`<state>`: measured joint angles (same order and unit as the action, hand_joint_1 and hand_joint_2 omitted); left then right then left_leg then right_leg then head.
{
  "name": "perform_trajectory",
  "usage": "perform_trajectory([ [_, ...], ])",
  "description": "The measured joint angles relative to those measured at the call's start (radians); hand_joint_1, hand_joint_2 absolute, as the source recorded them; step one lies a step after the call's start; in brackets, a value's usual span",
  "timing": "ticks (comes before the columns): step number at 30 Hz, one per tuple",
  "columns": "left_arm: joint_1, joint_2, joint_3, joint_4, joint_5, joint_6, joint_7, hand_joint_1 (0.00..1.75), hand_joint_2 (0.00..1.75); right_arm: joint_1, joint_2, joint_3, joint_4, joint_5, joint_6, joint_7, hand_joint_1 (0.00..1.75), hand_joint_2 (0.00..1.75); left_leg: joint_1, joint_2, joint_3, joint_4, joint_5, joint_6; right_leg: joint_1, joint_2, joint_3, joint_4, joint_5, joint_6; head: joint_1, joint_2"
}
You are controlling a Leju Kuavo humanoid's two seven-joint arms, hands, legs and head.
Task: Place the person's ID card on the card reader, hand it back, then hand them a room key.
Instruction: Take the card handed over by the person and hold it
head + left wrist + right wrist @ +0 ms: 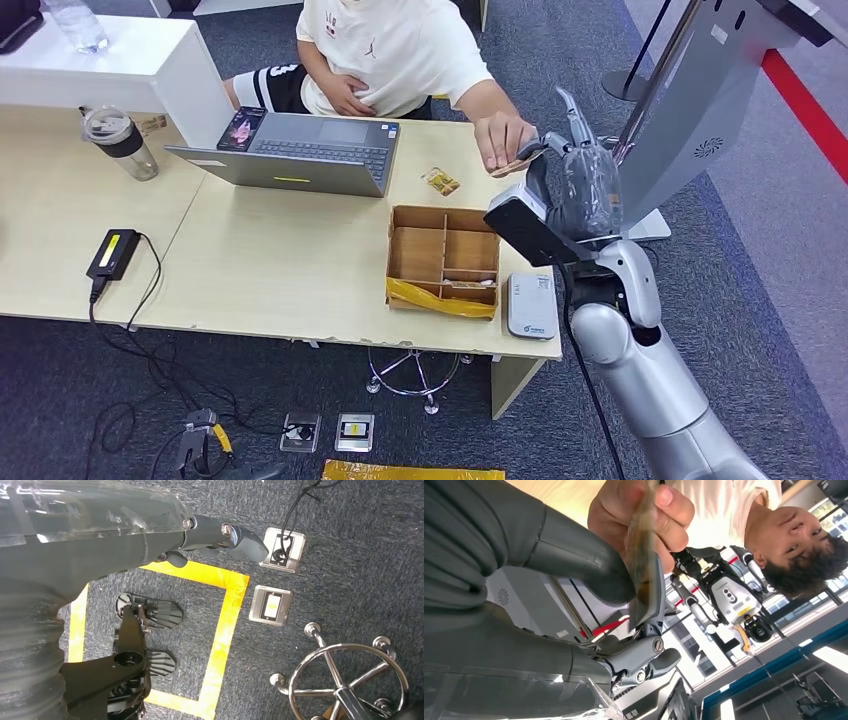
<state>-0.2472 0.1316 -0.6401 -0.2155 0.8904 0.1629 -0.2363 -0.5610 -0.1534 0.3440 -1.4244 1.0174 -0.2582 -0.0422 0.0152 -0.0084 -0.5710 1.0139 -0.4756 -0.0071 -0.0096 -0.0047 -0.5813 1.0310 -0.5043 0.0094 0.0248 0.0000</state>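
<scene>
The right hand (575,170) is raised over the far right corner of the table (270,270), meeting the person's hand (503,138). Between them is the card (517,164), a thin brownish card seen edge-on in the right wrist view (642,565), pressed between the thick thumb (574,565) and a darker finger (651,630) while the person's fingers pinch its other end. So both hold it at once; whether this is the taking or the handing back I cannot tell. The step seems to be a handover, and doing it well probably means keeping the arm steady, keeping the pinch firm on the card's flat faces, and changing the grip only once the other side clearly holds or lets go, so the card does not drop. The reader (531,305), a white box, lies at the near right edge of the table, beside the wooden tray (443,260). The left hand (220,535) hangs low over the carpet, fingers loosely out, holding nothing.
</scene>
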Motion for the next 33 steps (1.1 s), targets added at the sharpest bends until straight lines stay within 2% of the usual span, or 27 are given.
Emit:
perform_trajectory([
  [9, 0.001, 0.0, 0.0, 0.0, 0.007, -0.002, 0.0, 0.0, 1.75, 0.046, 0.008, 0.008, 0.001, -0.002, -0.004, -0.002, 1.75, 1.75, 0.0, 0.0, 0.0, 0.0, 0.0, 0.0, 0.0, 0.0, 0.0, 0.0, 0.0, 0.0, 0.0, 0.0],
  [17, 0.004, 0.0, 0.0, 0.0, 0.013, -0.003, 0.001, 0.0, 1.75, 0.114, 0.03, 0.024, 0.045, -0.015, -0.069, -0.02, 1.75, 1.75, 0.0, 0.0, -0.001, 0.0, 0.0, 0.0, 0.0, 0.0, 0.0, 0.0, 0.0, 0.0, 0.0, 0.0],
  [23, 0.007, 0.001, 0.0, 0.0, 0.021, 0.001, 0.004, 0.0, 1.75, 0.131, 0.036, 0.029, 0.067, -0.033, -0.082, -0.022, 1.75, 1.75, 0.0, 0.0, 0.0, 0.0, 0.0, 0.0, 0.0, 0.0, 0.0, 0.0, 0.0, 0.0, 0.0, 0.0],
  [27, 0.013, 0.002, 0.0, 0.0, 0.038, 0.008, 0.006, 0.0, 1.75, 0.155, 0.052, 0.039, 0.119, -0.073, -0.153, -0.033, 1.75, 1.75, 0.0, 0.0, -0.001, 0.0, 0.0, 0.0, 0.0, 0.0, 0.0, 0.0, 0.0, 0.0, 0.0, 0.0],
  [33, 0.032, 0.002, 0.003, 0.0, 0.075, 0.032, 0.006, 0.0, 1.75, 0.159, 0.081, 0.058, 0.278, -0.182, -0.275, -0.087, 1.75, 1.75, 0.0, 0.0, -0.001, 0.0, 0.0, 0.0, 0.0, -0.001, 0.0, 0.0, 0.0, 0.0, 0.0, 0.0],
])
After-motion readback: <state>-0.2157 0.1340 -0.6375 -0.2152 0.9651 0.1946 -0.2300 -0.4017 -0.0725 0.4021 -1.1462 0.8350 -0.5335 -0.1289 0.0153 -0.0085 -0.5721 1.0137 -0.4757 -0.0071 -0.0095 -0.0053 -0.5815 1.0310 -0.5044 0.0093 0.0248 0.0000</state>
